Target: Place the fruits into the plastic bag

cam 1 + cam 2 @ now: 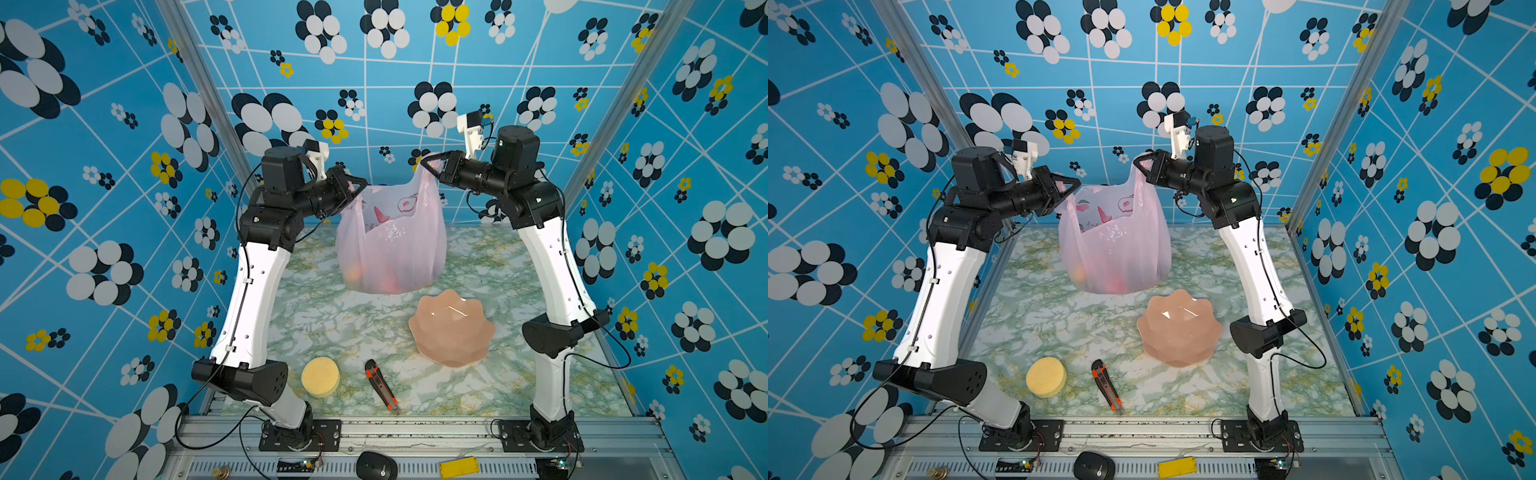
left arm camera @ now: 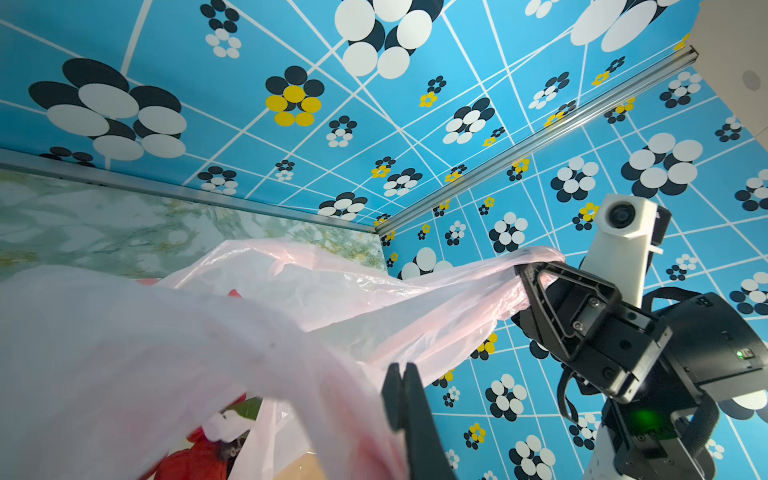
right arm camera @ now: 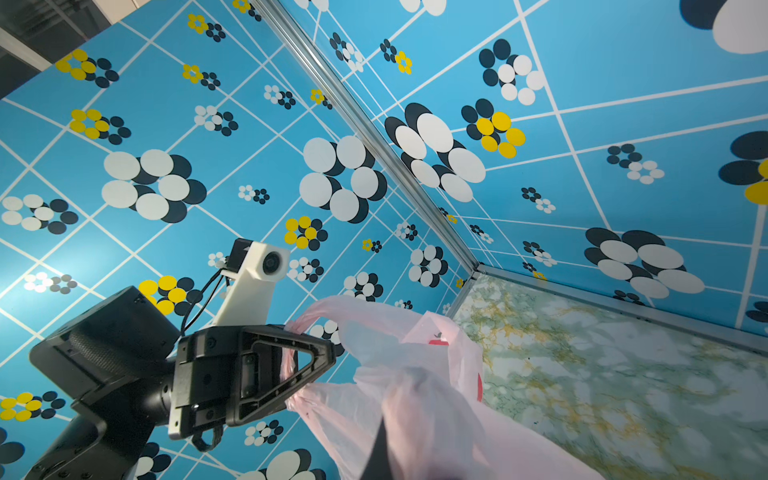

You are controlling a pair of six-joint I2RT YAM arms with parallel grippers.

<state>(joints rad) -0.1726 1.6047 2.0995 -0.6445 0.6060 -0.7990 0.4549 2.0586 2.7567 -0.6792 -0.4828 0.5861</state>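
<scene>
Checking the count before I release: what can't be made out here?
- Fruits: both top views, only blurred orange-red blobs through the bag's film; number and kinds unreadable.
- Bag's bottom: top views, resting on the table or hanging, cannot tell.
- Right gripper: in its wrist view, blurred film covers its tips.

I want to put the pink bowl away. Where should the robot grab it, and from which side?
Probably the rim. The bowl sits open side up and looks empty and too wide to squeeze whole. So come straight down from above and pinch its wavy edge, one finger inside, one outside. Right now the left gripper and right gripper are both shut on the plastic bag.
</scene>
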